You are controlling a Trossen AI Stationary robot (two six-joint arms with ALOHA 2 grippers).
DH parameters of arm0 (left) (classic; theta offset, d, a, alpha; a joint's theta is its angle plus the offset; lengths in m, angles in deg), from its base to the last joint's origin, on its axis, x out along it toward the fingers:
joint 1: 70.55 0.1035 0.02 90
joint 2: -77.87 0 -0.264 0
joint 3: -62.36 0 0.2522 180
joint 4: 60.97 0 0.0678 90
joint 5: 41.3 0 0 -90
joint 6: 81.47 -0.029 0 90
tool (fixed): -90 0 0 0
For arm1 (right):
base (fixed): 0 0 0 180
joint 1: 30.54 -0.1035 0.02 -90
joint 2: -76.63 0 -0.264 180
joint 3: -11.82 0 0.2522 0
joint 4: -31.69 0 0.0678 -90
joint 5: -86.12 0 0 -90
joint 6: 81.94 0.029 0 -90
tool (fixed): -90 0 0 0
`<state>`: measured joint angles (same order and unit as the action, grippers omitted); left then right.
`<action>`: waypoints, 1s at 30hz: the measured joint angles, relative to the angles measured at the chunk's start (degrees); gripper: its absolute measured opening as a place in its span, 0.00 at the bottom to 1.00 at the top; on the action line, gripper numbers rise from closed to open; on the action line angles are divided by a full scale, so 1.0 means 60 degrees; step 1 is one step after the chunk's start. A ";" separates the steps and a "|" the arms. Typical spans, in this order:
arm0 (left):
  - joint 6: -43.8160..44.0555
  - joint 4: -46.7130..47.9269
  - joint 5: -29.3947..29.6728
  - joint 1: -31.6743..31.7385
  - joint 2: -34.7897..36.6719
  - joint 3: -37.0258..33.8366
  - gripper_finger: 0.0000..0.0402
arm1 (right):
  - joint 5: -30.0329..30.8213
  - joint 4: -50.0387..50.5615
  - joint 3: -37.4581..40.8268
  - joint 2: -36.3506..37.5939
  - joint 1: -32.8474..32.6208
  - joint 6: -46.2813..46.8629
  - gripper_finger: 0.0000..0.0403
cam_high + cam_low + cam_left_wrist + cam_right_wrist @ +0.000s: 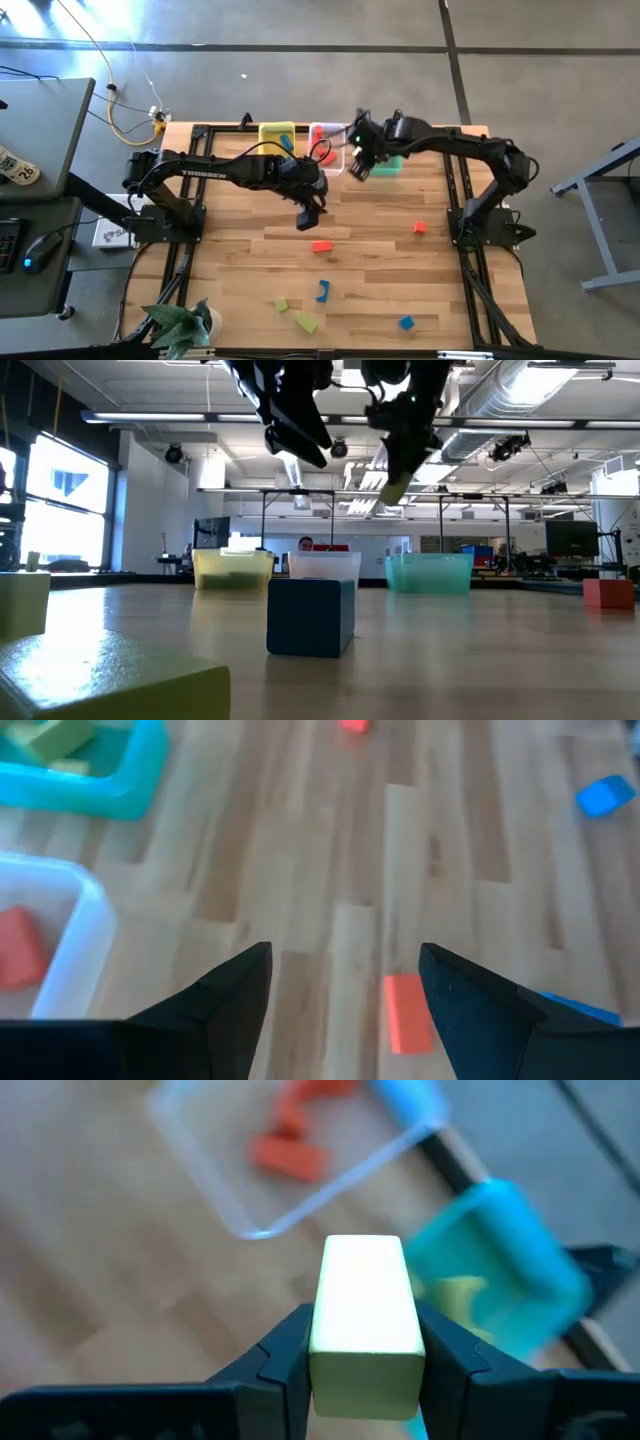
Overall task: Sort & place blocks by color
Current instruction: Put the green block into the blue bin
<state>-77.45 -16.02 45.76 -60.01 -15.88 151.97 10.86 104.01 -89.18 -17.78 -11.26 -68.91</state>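
My right gripper is shut on a yellow-green bar block, high over the table just in front of the clear bin and the teal bin. The block also shows in the low view. My left gripper is open and empty, above the table's middle, with a red-orange bar lying flat on the table below and a little toward the near edge. A yellow bin stands left of the clear one. My right gripper pinches the yellow-green block by its two long sides between its two fingers, near one end. The fingers slant down from above, and the block's length runs on past their tips. The block is lifted clear, tilted, well above the table.
The clear bin holds red-orange blocks and the teal bin yellow-green ones. Loose on the table are a red cube, a blue arch, a blue block and two yellow-green blocks.
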 joint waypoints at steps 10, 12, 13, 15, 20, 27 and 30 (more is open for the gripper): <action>0.0561 0.0311 0.1440 0.0000 0.0000 0.0000 0.61 | 0.1580 -0.0073 0.0000 0.0000 0.2102 0.0174 0.28; 0.0557 0.0308 0.1588 0.0000 0.0000 0.0000 0.61 | 0.1568 -0.0254 0.0000 -0.0003 0.2428 0.0143 0.28; 0.0560 0.0311 0.1647 0.0000 0.0000 0.0000 0.61 | 0.1525 -0.0388 0.0000 -0.0029 0.2569 0.0077 0.28; 0.0578 0.0308 0.1720 0.0000 0.0000 0.0000 0.61 | 0.1245 -0.0567 0.0000 -0.0153 0.2868 -0.0048 0.28; 0.0655 0.0308 0.1825 0.0000 0.0000 0.0000 0.61 | -0.0259 -0.0732 0.0000 -0.0875 0.3555 -0.0762 0.28; 0.0851 0.0319 0.1858 0.0167 0.0001 0.0000 0.61 | -0.2095 -0.1081 0.0000 -0.1828 0.4194 -0.1344 0.28; 0.1061 0.0323 0.1859 0.0303 0.0004 0.0000 0.61 | -0.2500 -0.1088 0.0000 -0.2166 0.4349 -0.1570 0.28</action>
<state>-71.08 -14.08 56.91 -58.19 -15.86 151.97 -4.14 97.48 -89.18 -30.78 14.83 -78.34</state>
